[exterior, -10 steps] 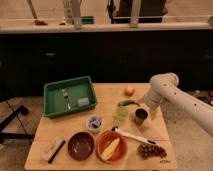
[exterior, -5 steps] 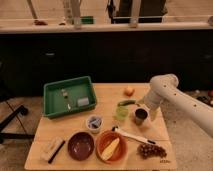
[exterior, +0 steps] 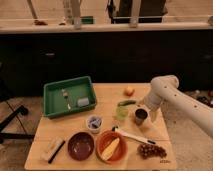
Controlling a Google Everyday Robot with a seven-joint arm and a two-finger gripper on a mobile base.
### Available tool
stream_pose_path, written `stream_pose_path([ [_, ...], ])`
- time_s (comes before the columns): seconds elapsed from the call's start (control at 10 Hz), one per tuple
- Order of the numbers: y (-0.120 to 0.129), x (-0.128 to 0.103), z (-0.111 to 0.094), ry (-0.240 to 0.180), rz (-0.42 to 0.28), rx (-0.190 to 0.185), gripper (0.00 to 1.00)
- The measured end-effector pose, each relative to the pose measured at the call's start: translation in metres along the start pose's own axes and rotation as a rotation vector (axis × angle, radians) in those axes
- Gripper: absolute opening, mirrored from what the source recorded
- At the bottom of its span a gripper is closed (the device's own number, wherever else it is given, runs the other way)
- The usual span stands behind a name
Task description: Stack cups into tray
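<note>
Cups, two of them, stand side by side on the right half of the wooden table [exterior: 107,92]. The dark grey cup [exterior: 141,116] is upright with its mouth open to the top. The light green cup [exterior: 121,112] is just beside it on the left, also upright, pale and a little see-through.

The gripper [exterior: 146,109] is at the dark grey cup, on its right side, at the end of the white arm [exterior: 172,95] that comes in from the right. It is open, not closed on the cup.

The tray [exterior: 56,102] lies at the back left, well apart from the cups, with a few small items inside. Bare wood is between the tray and the cups. A green vegetable [exterior: 126,103] and an orange fruit [exterior: 129,91] lie behind the cups. In front are a white spoon [exterior: 132,135], grapes [exterior: 151,150], an orange bowl [exterior: 111,146] and a brown bowl [exterior: 81,145]. The table's right edge is near the dark grey cup.
</note>
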Motion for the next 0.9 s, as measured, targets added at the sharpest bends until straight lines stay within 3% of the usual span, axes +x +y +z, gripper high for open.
stream_pose_path([
  [0.9, -0.001, -0.023, -0.01, -0.02, -0.003, 0.002, 0.8],
])
